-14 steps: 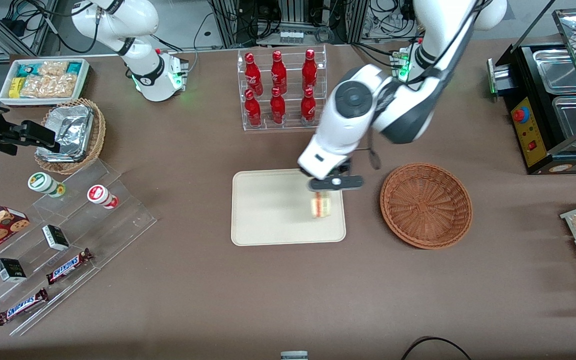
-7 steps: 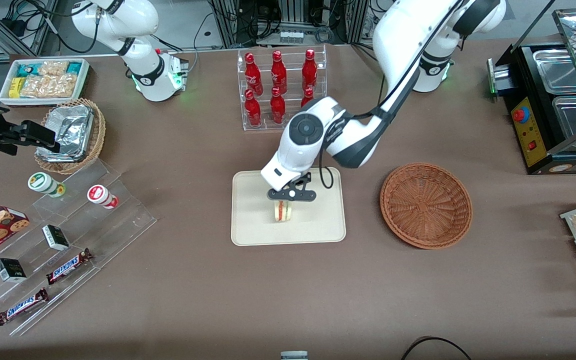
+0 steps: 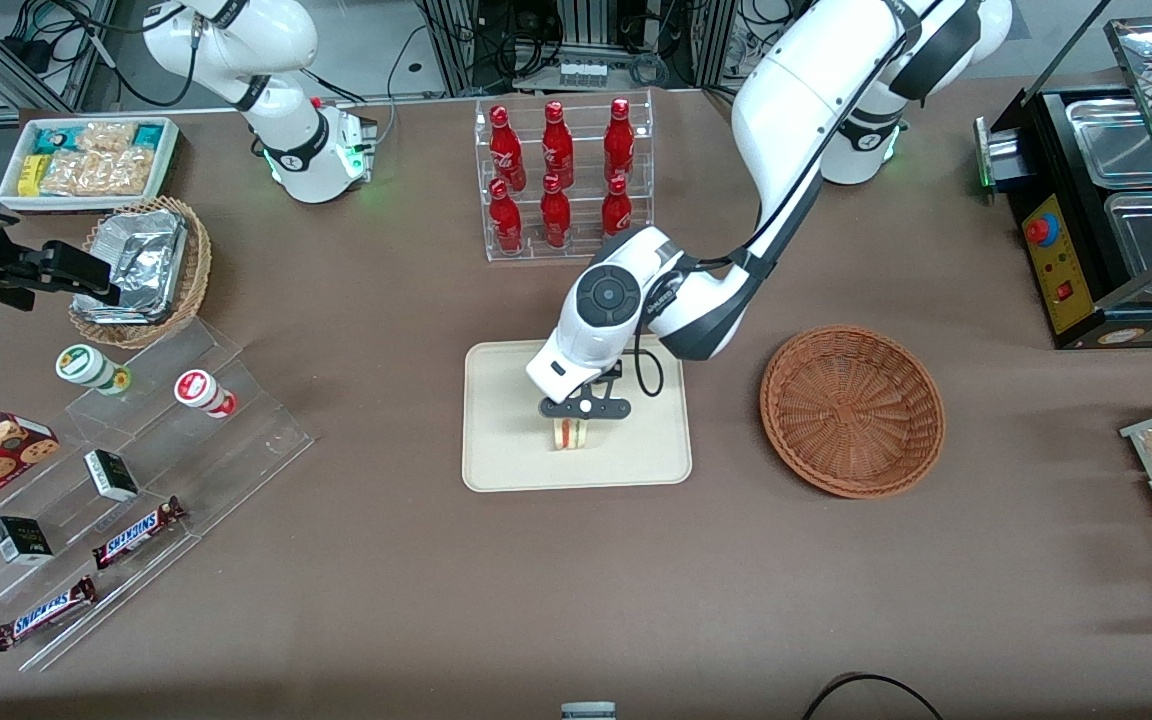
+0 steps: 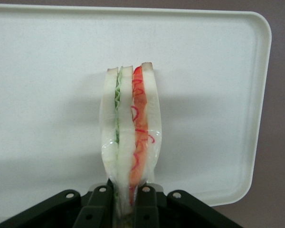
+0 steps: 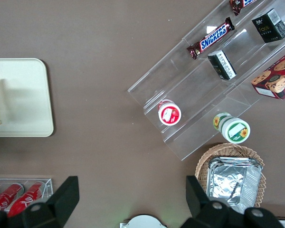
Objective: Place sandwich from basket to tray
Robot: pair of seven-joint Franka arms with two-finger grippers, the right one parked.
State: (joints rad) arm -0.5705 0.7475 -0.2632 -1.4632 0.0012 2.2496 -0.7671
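My gripper (image 3: 584,408) is clamped on the sandwich (image 3: 569,434), with both fingers pressed together against the wrapped wedge's narrow edge, as the wrist view confirms (image 4: 131,137). A second ago I was carrying it in over the tray's edge nearest the basket (image 3: 851,410); half a second ago it hung above the tray's middle. It now sits lower and slightly nearer the front camera than the tray's centre. The sideways travel has ended and a clear descent has occurred since.

The tray (image 3: 496,460) is the reference for all positions. The sandwich stands upright on its long edge over the tray's inner surface, well inside the rim on every side. Its shadow meets its base, so I judge it is touching or very close to touching the tray. The basket, beside the tray toward the working arm's end, holds nothing.

I judge the transfer nearly complete. What remains is to release, then lift clear. Risk: the upright wedge may topple once unsupported.
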